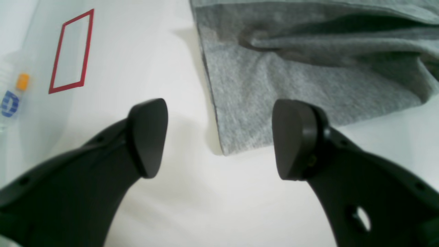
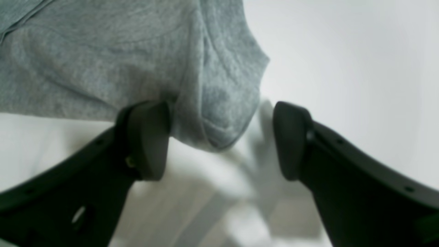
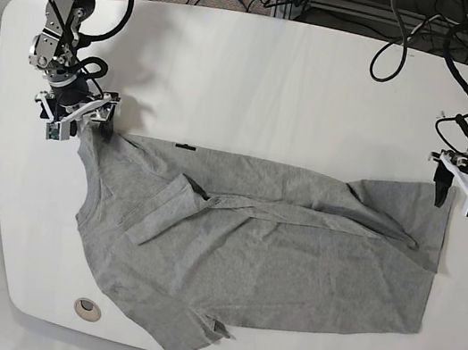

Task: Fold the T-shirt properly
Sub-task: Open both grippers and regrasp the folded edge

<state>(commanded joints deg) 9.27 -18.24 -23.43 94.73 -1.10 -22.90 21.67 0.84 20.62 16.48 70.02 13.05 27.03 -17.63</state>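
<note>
Grey T-shirt (image 3: 264,262): corner between my spread right gripper (image 2: 221,140) fingers, ungrasped; left gripper (image 1: 219,139) released, hem just ahead. Risk: closing on air.

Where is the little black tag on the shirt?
In the base view, the tag sits on the shirt's top edge, left of middle, nearer the right gripper.

T-shirt (image 3: 265,253) on table (image 3: 260,80), a pincer at each far corner
</note>
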